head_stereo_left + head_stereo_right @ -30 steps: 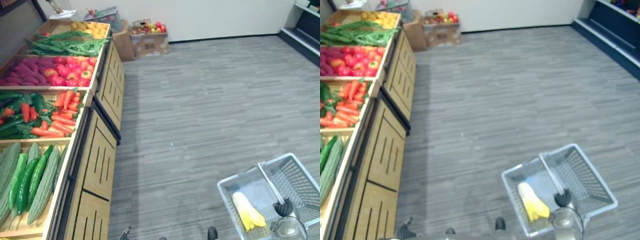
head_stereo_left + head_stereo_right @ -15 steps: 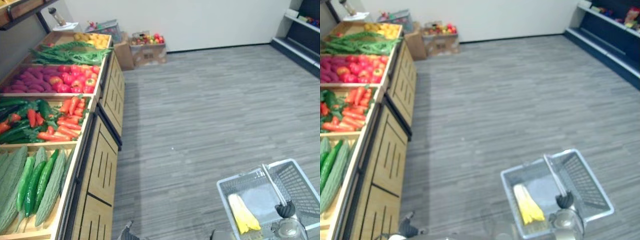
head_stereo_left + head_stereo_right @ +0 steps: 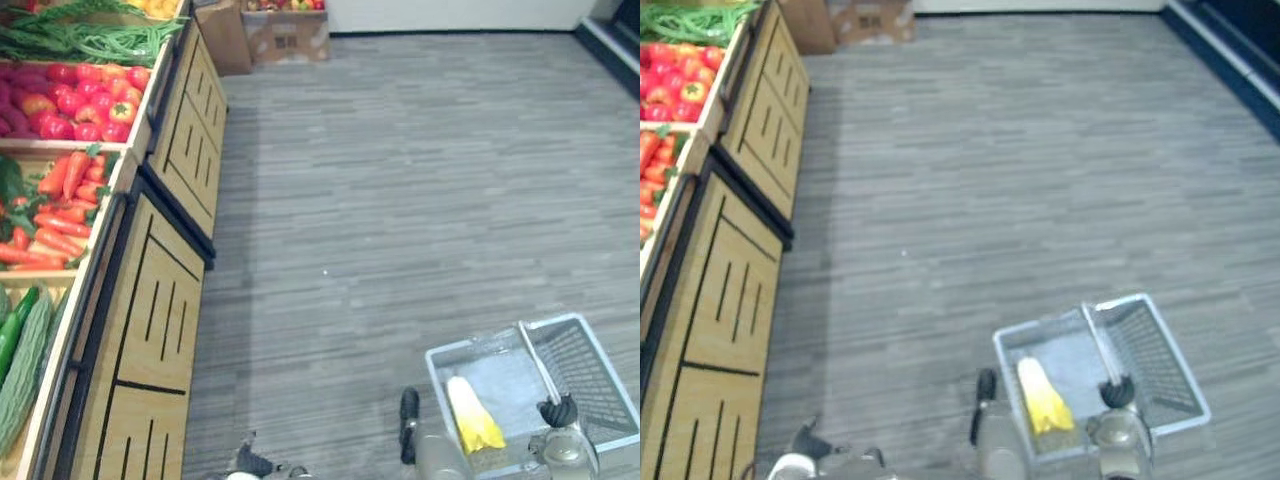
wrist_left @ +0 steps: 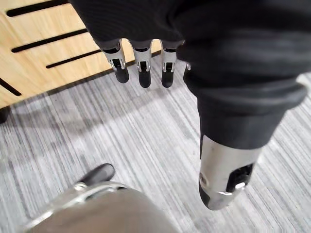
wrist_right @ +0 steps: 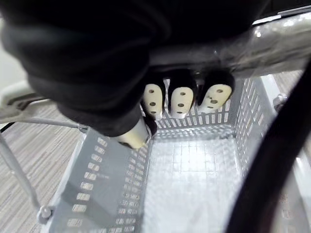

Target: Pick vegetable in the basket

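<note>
- My right hand [image 5: 181, 99] is curled round the basket handle [image 5: 233, 46], fingers hooked under the bar. The right wrist view shows that grip plainly; in the eye views it is just a dark knob on the bar, lower right of the frame.
- The basket [image 3: 600, 345] hangs from it above the floor [image 3: 400, 180], with one yellow vegetable [image 3: 470, 420] lying in its left half.
- My left hand [image 4: 142, 68] hangs empty, fingers loose and straight, near the slatted front of the wooden stand [image 3: 150, 320]. The left wrist view tells me that.
- Risk: raising that hand carelessly could knock it against the stand's front.
- Risk: a quick turn toward the stand could swing the basket and roll the yellow vegetable about.
- The other vegetables lie in the stand along the frame's left: green gourds [image 3: 25, 360], then carrots [image 3: 60, 215], red vegetables [image 3: 80, 95], and green beans [image 3: 80, 40] farthest. The eye views give me these.
</note>
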{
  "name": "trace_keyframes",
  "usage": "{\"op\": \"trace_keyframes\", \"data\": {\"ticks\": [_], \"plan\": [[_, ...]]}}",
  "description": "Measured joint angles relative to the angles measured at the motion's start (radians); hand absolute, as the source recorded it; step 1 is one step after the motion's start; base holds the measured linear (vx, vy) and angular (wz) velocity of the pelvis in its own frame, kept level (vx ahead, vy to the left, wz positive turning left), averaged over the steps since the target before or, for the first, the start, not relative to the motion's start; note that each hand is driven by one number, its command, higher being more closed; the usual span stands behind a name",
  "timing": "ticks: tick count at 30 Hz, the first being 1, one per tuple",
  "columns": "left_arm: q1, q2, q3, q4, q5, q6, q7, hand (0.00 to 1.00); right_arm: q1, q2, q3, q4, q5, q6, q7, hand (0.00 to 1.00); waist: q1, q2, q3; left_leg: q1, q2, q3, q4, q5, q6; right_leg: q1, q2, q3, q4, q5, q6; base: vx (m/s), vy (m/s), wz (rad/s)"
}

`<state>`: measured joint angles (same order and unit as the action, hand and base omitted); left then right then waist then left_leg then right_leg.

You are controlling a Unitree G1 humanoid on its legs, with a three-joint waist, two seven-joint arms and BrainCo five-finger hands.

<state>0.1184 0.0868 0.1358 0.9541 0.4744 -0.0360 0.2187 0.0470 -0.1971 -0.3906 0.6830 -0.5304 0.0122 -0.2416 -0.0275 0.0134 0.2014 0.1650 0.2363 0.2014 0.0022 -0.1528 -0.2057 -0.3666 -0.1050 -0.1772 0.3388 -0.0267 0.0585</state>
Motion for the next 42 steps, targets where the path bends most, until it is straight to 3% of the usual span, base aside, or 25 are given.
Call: {"op": "trace_keyframes", "data": {"ticks": [4,6,8,10,12,14,16,17,18,19,20,21,22,24,26,27,28,29,30,32,34,35,38,39,42], "plan": [[0.0,-0.007,0.016,0.003,-0.001,0.002,0.014,0.0,0.034,0.0,0.013,-0.002,0.001,-0.018,-0.001,1.0,-0.004,0.007,-0.011,-0.068,0.035,-0.043,0.191,0.026,0.003,0.031,-0.012,-0.051,0.088,-0.126,-0.02,0.36,-0.242,0.4],[0.008,-0.008,0.06,0.001,-0.019,0.003,0.018,0.0,0.051,-0.007,0.038,-0.001,0.011,-0.021,0.0,1.0,0.003,-0.007,-0.002,-0.266,0.079,-0.063,0.625,0.155,0.015,0.143,-0.024,-0.086,0.041,-0.156,-0.038,0.41,-0.224,0.43],[0.008,-0.007,0.068,-0.001,-0.039,0.003,0.025,0.0,0.059,-0.012,0.05,-0.001,0.011,-0.021,-0.001,1.0,0.01,-0.004,0.0,-0.346,0.088,-0.065,0.83,0.123,0.029,0.231,-0.023,-0.098,-0.01,-0.16,-0.044,0.34,-0.1,0.18],[0.007,-0.006,0.067,-0.007,-0.041,0.001,0.032,0.0,0.064,-0.012,0.055,-0.002,0.029,-0.027,-0.003,1.0,0.015,-0.007,0.001,-0.448,0.032,-0.064,0.945,0.034,0.067,0.353,-0.024,-0.119,-0.101,-0.166,-0.039,0.36,-0.021,0.22],[-0.001,-0.006,0.066,-0.012,-0.043,0.001,0.038,0.0,0.069,-0.008,0.053,-0.006,0.041,-0.036,-0.004,1.0,0.037,-0.007,0.001,-0.52,-0.001,-0.014,0.885,-0.007,0.079,0.401,-0.026,-0.13,-0.136,-0.168,-0.03,0.29,0.081,0.08],[-0.008,-0.007,0.068,-0.012,-0.043,0.003,0.044,0.0,0.069,0.0,0.051,-0.009,0.041,-0.04,-0.012,1.0,0.054,-0.01,0.003,-0.548,-0.025,0.05,0.708,-0.014,0.096,0.435,-0.04,-0.144,-0.15,-0.173,-0.019,0.33,0.153,-0.02],[-0.004,-0.01,0.071,-0.009,-0.051,0.006,0.053,0.0,0.081,0.016,0.047,-0.013,0.04,-0.042,-0.019,1.0,0.059,-0.015,0.006,-0.525,-0.052,0.097,0.35,0.073,0.148,0.499,-0.078,-0.164,-0.167,-0.205,0.035,0.38,0.244,0.09],[0.0,-0.013,0.074,-0.009,-0.054,0.008,0.055,0.0,0.086,0.02,0.047,-0.015,0.04,-0.042,-0.021,1.0,0.059,-0.013,0.005,-0.512,-0.051,0.1,0.26,0.105,0.146,0.517,-0.085,-0.17,-0.17,-0.215,0.053,0.4,0.306,0.18],[0.006,-0.021,0.092,-0.008,-0.06,0.015,0.058,0.0,0.104,0.031,0.047,-0.018,0.04,-0.042,-0.024,1.0,0.06,-0.015,0.005,-0.499,-0.051,0.123,0.195,0.205,0.157,0.557,-0.104,-0.174,-0.177,-0.237,0.087,0.41,0.295,0.2],[0.006,-0.027,0.101,-0.008,-0.059,0.019,0.058,0.0,0.107,0.042,0.048,-0.018,0.04,-0.041,-0.028,1.0,0.06,-0.012,-0.001,-0.493,-0.064,0.145,0.199,0.232,0.186,0.571,-0.11,-0.174,-0.182,-0.24,0.091,0.51,0.33,0.33],[0.005,-0.019,0.103,-0.011,-0.059,0.024,0.06,0.0,0.101,0.06,0.06,-0.018,0.04,-0.04,-0.03,1.0,0.057,-0.039,-0.008,-0.519,-0.089,0.154,0.242,0.189,0.21,0.562,-0.136,-0.16,-0.19,-0.218,0.068,0.44,0.257,0.23],[0.002,-0.018,0.106,-0.012,-0.059,0.023,0.063,0.0,0.095,0.061,0.077,-0.009,0.04,-0.039,-0.03,1.0,0.061,-0.045,-0.006,-0.543,-0.089,0.154,0.281,0.155,0.22,0.556,-0.136,-0.143,-0.205,-0.167,0.058,0.52,0.346,0.16],[0.001,-0.008,0.11,-0.008,-0.059,0.025,0.064,0.0,0.082,0.061,0.092,0.003,0.038,-0.039,-0.029,1.0,0.072,-0.051,-0.009,-0.55,-0.094,0.157,0.318,0.128,0.242,0.556,-0.145,-0.117,-0.206,-0.087,0.084,0.43,0.31,0.04],[0.004,-0.005,0.109,0.002,-0.059,0.029,0.062,0.0,0.072,0.06,0.104,0.005,0.03,-0.04,-0.026,1.0,0.071,-0.068,-0.017,-0.516,-0.124,0.165,0.309,0.102,0.265,0.542,-0.176,-0.079,-0.144,-0.019,0.13,0.4,0.275,0.11],[0.018,0.005,0.107,0.002,-0.059,0.04,0.062,0.0,0.052,0.06,0.111,0.025,0.03,-0.047,-0.026,1.0,0.072,-0.087,-0.017,-0.432,-0.163,0.171,0.272,0.069,0.272,0.481,-0.223,-0.023,0.057,0.066,0.162,0.41,0.273,0.11],[0.034,0.004,0.099,0.0,-0.059,0.04,0.062,0.0,0.043,0.06,0.125,0.037,0.033,-0.056,-0.026,1.0,0.068,-0.096,-0.026,-0.374,-0.183,0.171,0.241,0.05,0.28,0.414,-0.249,0.025,0.221,0.181,0.176,0.36,0.235,0.11],[0.04,0.01,0.088,0.0,-0.059,0.04,0.063,0.0,0.032,0.063,0.135,0.04,0.037,-0.067,-0.027,1.0,0.066,-0.099,-0.027,-0.336,-0.191,0.167,0.227,0.029,0.284,0.352,-0.259,0.063,0.365,0.238,0.19,0.42,0.243,0.18],[0.043,0.015,0.078,0.001,-0.06,0.041,0.063,0.0,0.027,0.064,0.145,0.04,0.038,-0.078,-0.027,1.0,0.066,-0.103,-0.027,-0.304,-0.204,0.149,0.224,0.012,0.286,0.288,-0.26,0.079,0.52,0.223,0.182,0.35,0.151,0.38],[0.045,0.02,0.071,0.001,-0.06,0.044,0.063,0.0,0.026,0.063,0.152,0.04,0.038,-0.089,-0.027,1.0,0.06,-0.107,-0.029,-0.254,-0.221,0.123,0.206,-0.002,0.29,0.228,-0.245,0.086,0.659,0.157,0.171,0.43,0.148,0.65],[0.044,0.022,0.067,0.0,-0.067,0.046,0.068,0.0,0.027,0.059,0.162,0.04,0.033,-0.088,-0.027,1.0,0.057,-0.101,-0.028,-0.175,-0.236,0.081,0.158,-0.006,0.293,0.167,-0.195,0.067,0.721,0.032,0.152,0.36,0.077,0.81],[0.043,0.014,0.07,-0.014,-0.081,0.045,0.081,0.0,0.037,0.058,0.163,0.042,0.022,-0.081,-0.025,1.0,0.055,-0.095,-0.027,-0.117,-0.246,-0.004,0.13,-0.005,0.292,0.124,-0.159,0.003,0.6,-0.087,0.099,0.33,-0.015,1.13],[0.043,0.013,0.076,-0.019,-0.081,0.045,0.083,0.0,0.04,0.058,0.163,0.045,0.02,-0.08,-0.024,1.0,0.054,-0.095,-0.027,-0.11,-0.247,-0.034,0.126,-0.005,0.292,0.116,-0.15,-0.006,0.535,-0.106,0.091,0.3,-0.093,1.18],[0.041,0.005,0.114,-0.019,-0.12,0.045,0.089,0.0,0.034,0.052,0.156,0.083,0.02,-0.065,-0.023,1.0,0.043,-0.094,-0.026,-0.11,-0.238,-0.177,0.123,-0.017,0.27,0.095,-0.101,0.08,0.143,-0.11,0.088,0.31,-0.214,1.44],[0.042,0.001,0.129,-0.017,-0.143,0.045,0.09,0.0,0.035,0.047,0.153,0.093,0.018,-0.061,-0.022,1.0,0.046,-0.094,-0.025,-0.111,-0.234,-0.233,0.132,-0.034,0.244,0.096,-0.094,0.153,0.014,-0.1,0.092,0.29,-0.315,1.05],[0.038,0.001,0.154,-0.015,-0.172,0.042,0.092,0.0,0.047,0.04,0.137,0.111,0.018,-0.041,-0.01,1.0,0.053,-0.092,-0.021,-0.14,-0.209,-0.403,0.196,-0.098,0.177,0.097,-0.098,0.291,-0.157,-0.088,0.111,0.29,-0.422,1.59]]}}
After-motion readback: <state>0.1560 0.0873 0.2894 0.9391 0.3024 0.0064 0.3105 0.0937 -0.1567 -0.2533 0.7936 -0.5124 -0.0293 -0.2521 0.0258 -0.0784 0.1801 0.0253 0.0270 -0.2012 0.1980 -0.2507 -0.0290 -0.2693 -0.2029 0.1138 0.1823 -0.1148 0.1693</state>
